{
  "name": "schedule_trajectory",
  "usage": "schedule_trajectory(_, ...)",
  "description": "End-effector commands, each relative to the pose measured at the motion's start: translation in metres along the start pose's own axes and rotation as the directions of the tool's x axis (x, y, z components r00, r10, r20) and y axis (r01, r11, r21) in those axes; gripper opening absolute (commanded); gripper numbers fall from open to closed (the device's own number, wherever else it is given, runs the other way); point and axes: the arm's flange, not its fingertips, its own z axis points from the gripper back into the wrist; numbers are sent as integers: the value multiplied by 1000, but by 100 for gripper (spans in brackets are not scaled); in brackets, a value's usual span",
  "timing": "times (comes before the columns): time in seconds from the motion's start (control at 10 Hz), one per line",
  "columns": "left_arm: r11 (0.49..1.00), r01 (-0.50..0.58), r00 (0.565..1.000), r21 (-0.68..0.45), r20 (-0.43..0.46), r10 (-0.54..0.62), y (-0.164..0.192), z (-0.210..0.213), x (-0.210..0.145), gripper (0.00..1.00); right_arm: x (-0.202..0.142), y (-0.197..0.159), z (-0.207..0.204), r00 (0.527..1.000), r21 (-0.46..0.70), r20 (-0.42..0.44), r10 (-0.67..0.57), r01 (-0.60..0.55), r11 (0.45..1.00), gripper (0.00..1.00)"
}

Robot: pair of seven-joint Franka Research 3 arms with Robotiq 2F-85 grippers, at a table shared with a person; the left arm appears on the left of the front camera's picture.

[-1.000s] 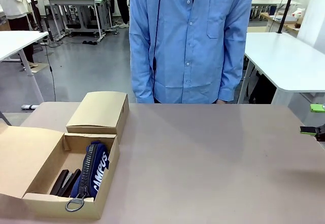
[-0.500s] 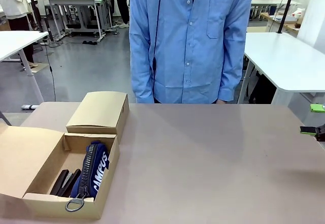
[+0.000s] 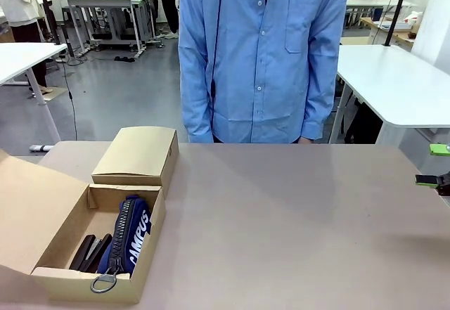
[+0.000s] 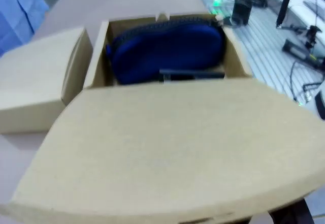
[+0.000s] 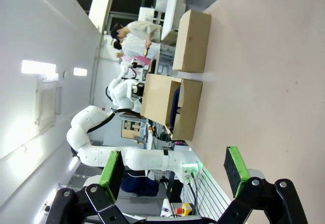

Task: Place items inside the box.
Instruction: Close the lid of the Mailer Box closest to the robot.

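Right gripper [image 5: 175,176] open, empty, parked off the desk's right edge. Left gripper's state I can't tell; it's probably behind the box [image 3: 95,282] lid [image 4: 167,148]. Box sits at desk's front-left corner, navy pencil case [image 3: 130,236] and black staplers [image 3: 90,252] inside. Risk: the raised lid swinging down onto the protruding case.

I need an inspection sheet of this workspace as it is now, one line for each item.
Surface: brown table, bare on the right.
Job's things: open box holds navy pencil case and black staplers; its flap is raised.
Clutter: closed box behind it.
Grippers: right gripper open, holding nothing; left gripper cannot be judged.
Cables: several on the floor.
Surroundings: person in blue shirt at far side.
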Motion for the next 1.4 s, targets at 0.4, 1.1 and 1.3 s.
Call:
schedule_trajectory(0.4,998,14,969,69,244,-31,-16,-12,49,100,-1,1,0,1000,7,-11,16,-16,1000,100)
schedule_trajectory(1.1,995,-55,919,77,394,20,-12,-114,127,100,-1,1,0,1000,7,-11,16,-16,1000,100)
schedule_trajectory(1.3,990,-52,931,133,364,0,-6,-153,133,100,-1,1,0,1000,7,-11,16,-16,1000,100)
